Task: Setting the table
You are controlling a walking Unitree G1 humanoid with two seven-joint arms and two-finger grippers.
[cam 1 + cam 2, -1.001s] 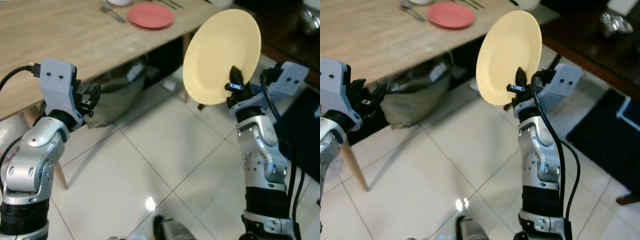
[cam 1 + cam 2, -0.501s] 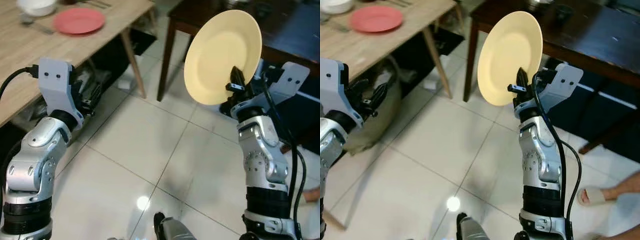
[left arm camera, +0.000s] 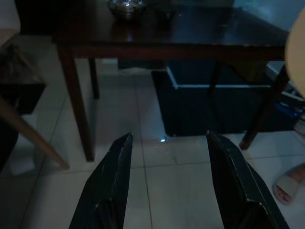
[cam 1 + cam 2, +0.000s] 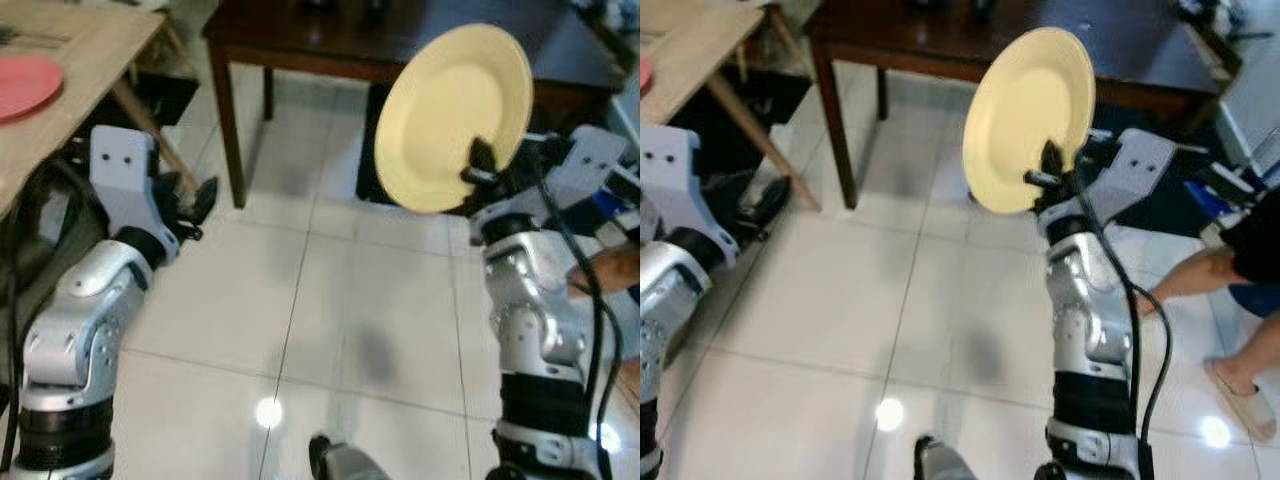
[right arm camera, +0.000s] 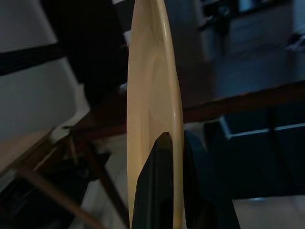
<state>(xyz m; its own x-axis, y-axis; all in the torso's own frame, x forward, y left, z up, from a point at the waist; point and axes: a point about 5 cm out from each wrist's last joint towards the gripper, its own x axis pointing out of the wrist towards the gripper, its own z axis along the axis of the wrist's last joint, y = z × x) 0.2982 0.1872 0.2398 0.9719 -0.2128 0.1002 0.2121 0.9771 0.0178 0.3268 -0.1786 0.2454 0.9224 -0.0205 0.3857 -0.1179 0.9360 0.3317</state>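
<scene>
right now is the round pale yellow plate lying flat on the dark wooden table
No, the round pale yellow plate is held upright on edge in the right gripper, in the air in front of the dark wooden table.

Nothing readable anywhere here, no labels, brand marks, numbers or signs on any of the stuff.

yellow plate (image 4: pixel 452 115) | round, plain | upright on edge | pinched at rim by right hand (image 4: pixel 480 163)
</scene>
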